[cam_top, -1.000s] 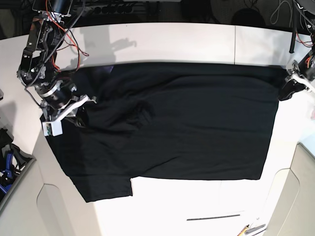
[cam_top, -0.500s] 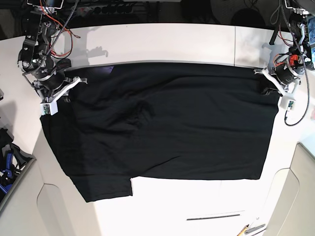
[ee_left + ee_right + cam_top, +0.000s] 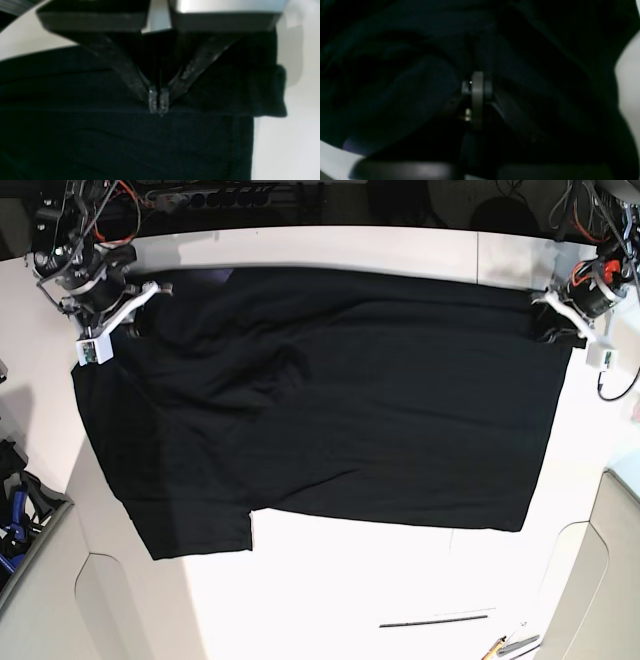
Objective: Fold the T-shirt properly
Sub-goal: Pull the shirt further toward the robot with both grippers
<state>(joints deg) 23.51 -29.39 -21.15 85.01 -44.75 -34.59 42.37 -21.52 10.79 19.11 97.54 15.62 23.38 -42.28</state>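
Observation:
The black T-shirt (image 3: 340, 400) lies spread plain side up on the white table (image 3: 350, 580), with one sleeve at the near left. A small purple patch (image 3: 215, 277) shows at its far left edge. My left gripper (image 3: 550, 325) is shut on the shirt's far right corner. In the left wrist view its fingertips (image 3: 157, 103) pinch a fold of black cloth (image 3: 125, 140). My right gripper (image 3: 140, 310) is shut on the shirt's far left corner. In the right wrist view it (image 3: 477, 86) is surrounded by dark cloth (image 3: 395, 87).
A thin black strip (image 3: 435, 621) and some pencils (image 3: 510, 646) lie near the table's front edge. A grey bin with blue items (image 3: 15, 520) stands at the left. Cables and dark equipment (image 3: 240, 195) run behind the far edge.
Both grippers have moved toward the table's far edge, pulling the shirt's top edge with them. The whole shirt has slid away from the front edge and lies flatter.

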